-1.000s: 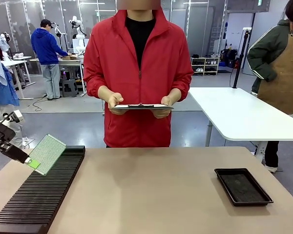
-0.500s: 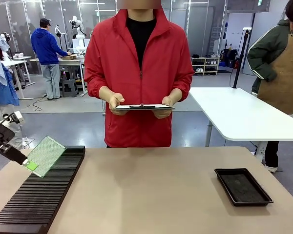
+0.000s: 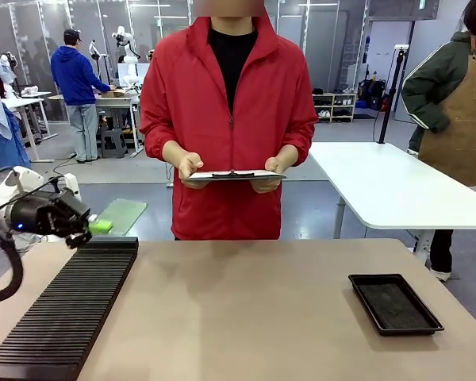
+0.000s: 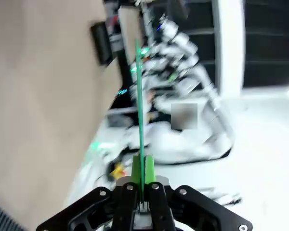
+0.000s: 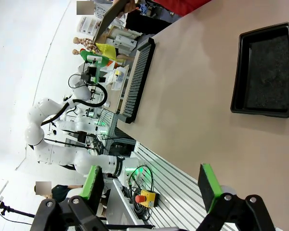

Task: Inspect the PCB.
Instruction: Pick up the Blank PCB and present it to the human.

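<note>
The PCB (image 3: 124, 214) is a thin green board held almost level above the far end of the black slotted rack (image 3: 63, 313). My left gripper (image 3: 95, 226) is shut on the board's near edge. In the left wrist view the PCB (image 4: 138, 96) shows edge-on as a thin green line rising from between the green pads (image 4: 136, 169) of the left gripper (image 4: 143, 162). My right gripper (image 5: 150, 185) stands open with nothing between its fingers, high above the table.
A person in a red jacket stands at the far side holding a dark clipboard (image 3: 234, 174) in both hands. A shallow black tray (image 3: 395, 303) lies at the right; it also appears as the tray (image 5: 265, 72) in the right wrist view, as does the rack (image 5: 137, 79).
My left arm has lifted and turned the PCB from a steep tilt beside the rack to nearly level, and moved it right. The person and tray have stayed put.
</note>
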{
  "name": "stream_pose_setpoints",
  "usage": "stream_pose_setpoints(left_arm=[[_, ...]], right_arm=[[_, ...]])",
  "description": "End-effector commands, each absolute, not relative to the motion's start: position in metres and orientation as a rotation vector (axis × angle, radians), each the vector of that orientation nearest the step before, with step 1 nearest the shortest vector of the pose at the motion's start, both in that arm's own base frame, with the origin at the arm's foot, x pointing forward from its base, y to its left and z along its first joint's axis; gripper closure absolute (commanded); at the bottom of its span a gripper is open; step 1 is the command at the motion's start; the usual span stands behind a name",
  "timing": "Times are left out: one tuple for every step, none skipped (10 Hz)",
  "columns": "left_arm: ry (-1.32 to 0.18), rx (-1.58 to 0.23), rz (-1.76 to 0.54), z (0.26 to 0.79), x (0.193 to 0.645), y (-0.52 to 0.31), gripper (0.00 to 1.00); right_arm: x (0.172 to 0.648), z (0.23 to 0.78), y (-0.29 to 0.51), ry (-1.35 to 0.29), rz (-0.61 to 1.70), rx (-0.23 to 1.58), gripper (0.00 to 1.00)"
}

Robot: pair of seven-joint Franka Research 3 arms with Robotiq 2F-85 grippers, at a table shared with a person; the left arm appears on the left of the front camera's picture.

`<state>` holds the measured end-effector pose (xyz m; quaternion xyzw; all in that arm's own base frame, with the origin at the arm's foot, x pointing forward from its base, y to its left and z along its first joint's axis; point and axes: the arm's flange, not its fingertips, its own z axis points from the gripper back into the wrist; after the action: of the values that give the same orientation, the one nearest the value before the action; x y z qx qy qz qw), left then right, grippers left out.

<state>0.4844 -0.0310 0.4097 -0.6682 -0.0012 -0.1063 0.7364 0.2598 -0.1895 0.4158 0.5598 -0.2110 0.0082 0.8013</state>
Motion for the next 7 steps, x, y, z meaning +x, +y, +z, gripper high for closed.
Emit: stream_pose_setpoints(left_arm=[[0.005,-1.601,-0.030,0.414,0.510,-0.036,0.97],[0.005,-1.639,0.003,0.412,0.527,-0.043,0.97],[0.028,-1.669,0.031,0.412,0.539,-0.047,0.97],[0.054,-1.656,0.064,0.412,0.549,-0.051,0.97],[0.058,-1.649,0.079,0.413,0.556,-0.054,0.97],[0.053,-1.672,0.081,0.414,0.563,-0.057,0.97],[-0.001,-1.629,0.049,0.415,0.567,-0.059,0.97]], right_arm=[[0.260,0.417,-0.190,-0.473,0.034,1.211,0.00],[0.260,0.417,-0.190,-0.473,0.034,1.211,0.00],[0.260,0.417,-0.190,-0.473,0.034,1.211,0.00],[0.260,0.417,-0.190,-0.473,0.034,1.211,0.00],[0.260,0.417,-0.190,-0.473,0.034,1.211,0.00],[0.260,0.417,-0.190,-0.473,0.034,1.211,0.00],[0.260,0.417,-0.190,-0.473,0.034,1.211,0.00]])
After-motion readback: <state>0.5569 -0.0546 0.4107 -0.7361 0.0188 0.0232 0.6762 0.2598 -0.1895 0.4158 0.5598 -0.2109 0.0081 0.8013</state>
